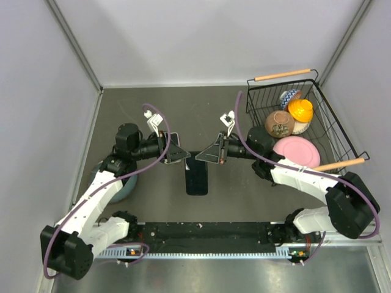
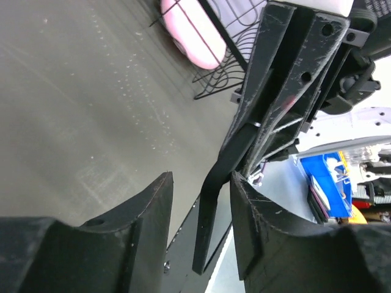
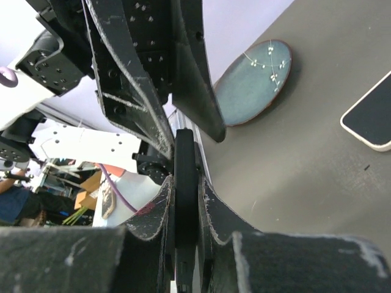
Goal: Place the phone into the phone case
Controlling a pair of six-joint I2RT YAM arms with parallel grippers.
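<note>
Black phone case [image 3: 185, 177], pink plate [image 1: 296, 151], white-dotted teal plate [image 3: 253, 82].

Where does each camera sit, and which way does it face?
Top external: above, behind the bases, looking down on the table; left arm, right arm show.
Left wrist: faces the basket; left fingers below, right fingers ahead.
Right wrist: faces the blue plate; right fingers clamp the phone case.
Shared: both wrist views show the phone case.

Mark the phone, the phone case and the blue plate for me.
phone [image 3: 371, 113], right wrist view, on its dark screen.
phone case [image 1: 197, 177], top view, middle of its black face.
blue plate [image 3: 253, 82], right wrist view, centre of its glazed face.
</note>
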